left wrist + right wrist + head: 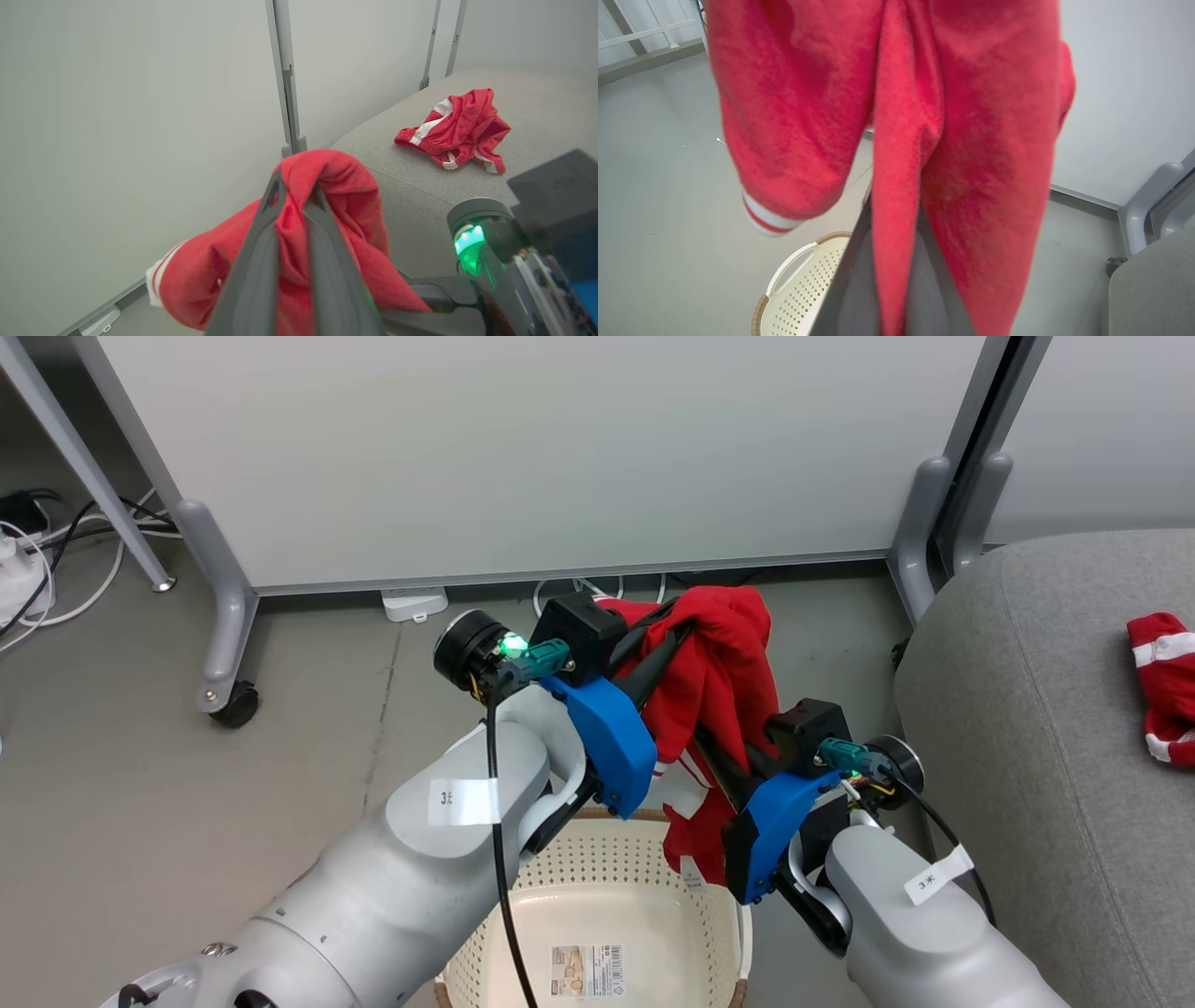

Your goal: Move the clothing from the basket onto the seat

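Note:
A red garment of the clothing [724,663] hangs in the air above the cream basket [597,854], its striped cuff dangling toward the basket rim. My left gripper [686,623] is shut on the garment's top fold; in the left wrist view its fingers [261,233] pinch the red cloth [336,186]. My right gripper [698,739] is shut on a lower fold, and the fabric [901,163] runs down between its fingers [850,280]. A second red and white garment [1162,681] [455,128] lies on the grey seat [1027,709] [420,186].
White partition panels [523,448] on grey castor feet [224,644] stand behind the basket. Cables and a power strip [28,569] lie on the floor at far left. The basket [798,289] holds just a label on its bottom. The seat's edge [1153,289] is close on the right.

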